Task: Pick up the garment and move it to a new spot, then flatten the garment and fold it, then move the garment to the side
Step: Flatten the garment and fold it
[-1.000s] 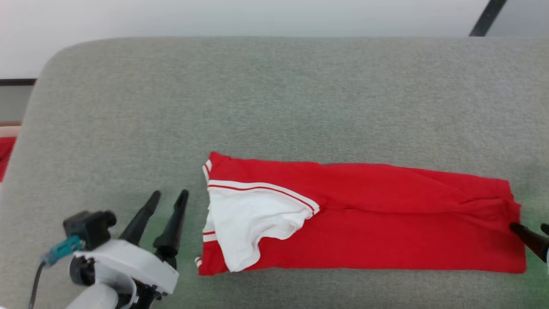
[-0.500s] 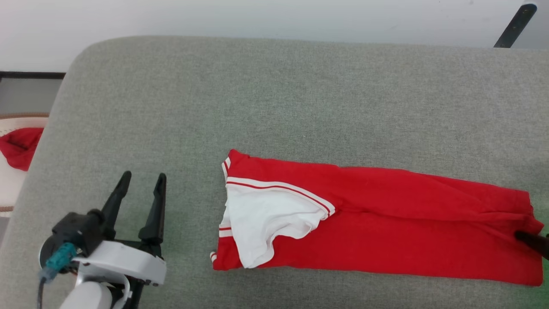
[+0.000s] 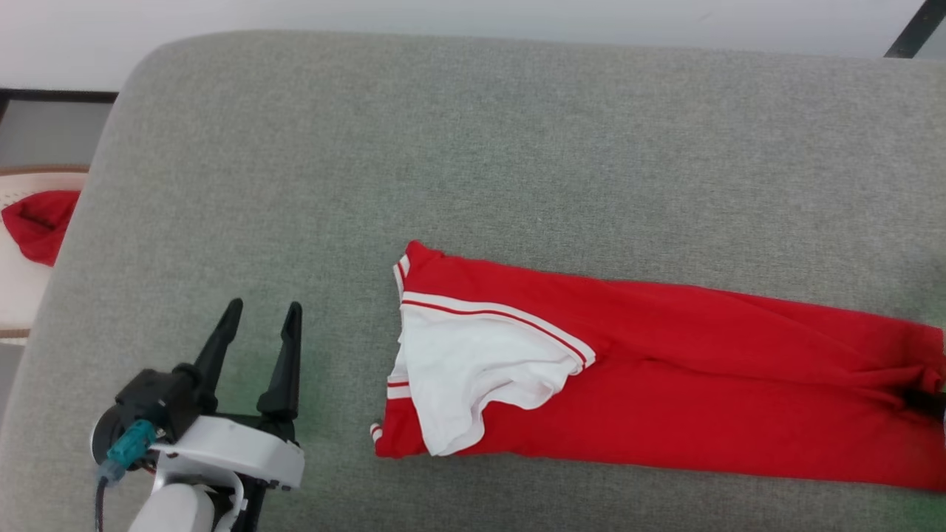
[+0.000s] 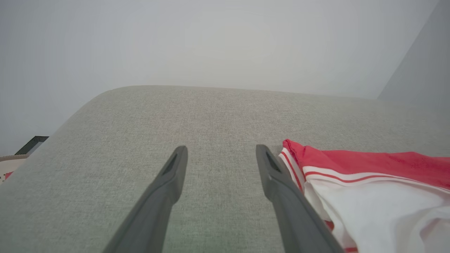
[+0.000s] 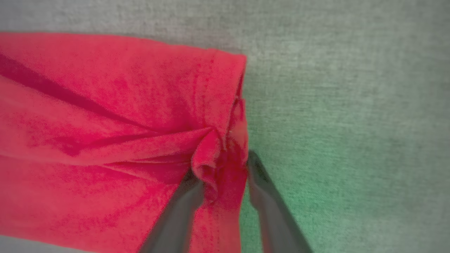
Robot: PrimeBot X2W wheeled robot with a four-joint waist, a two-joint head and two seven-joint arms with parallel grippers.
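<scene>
The garment point(image 3: 665, 384) lies folded into a long red strip on the grey padded surface point(image 3: 517, 148), toward the near edge and right of centre in the head view. Its right end runs off that view's right edge. At its left end a white panel point(image 3: 473, 369) is flopped over the red, with white-and-red striped trim point(image 3: 502, 318) along the top of the panel. We see no lettering on the side facing up.

Left gripper point(image 3: 264, 304) sits low at the left, well apart from the garment's left end, over bare grey fabric, with its jaws wide apart and nothing between them. In the left wrist view the same gripper point(image 4: 221, 148) shows both fingers spread, and the garment point(image 4: 369, 165) is just beside the right-hand finger. We cannot tell whether they touch.

Right gripper point(image 5: 222, 167) is at the garment's point(image 5: 105, 105) right end — its two fingers are closing on a bunched fold of red cloth at the edge, and the fabric fills the gap between them. That view is blurred. In the head view one dark finger point(image 3: 925, 403) shows at the far right, against the red.

Off the surface's left edge lies a smaller plain red cloth point(image 3: 37, 222) on something pale — we cannot tell what.
</scene>
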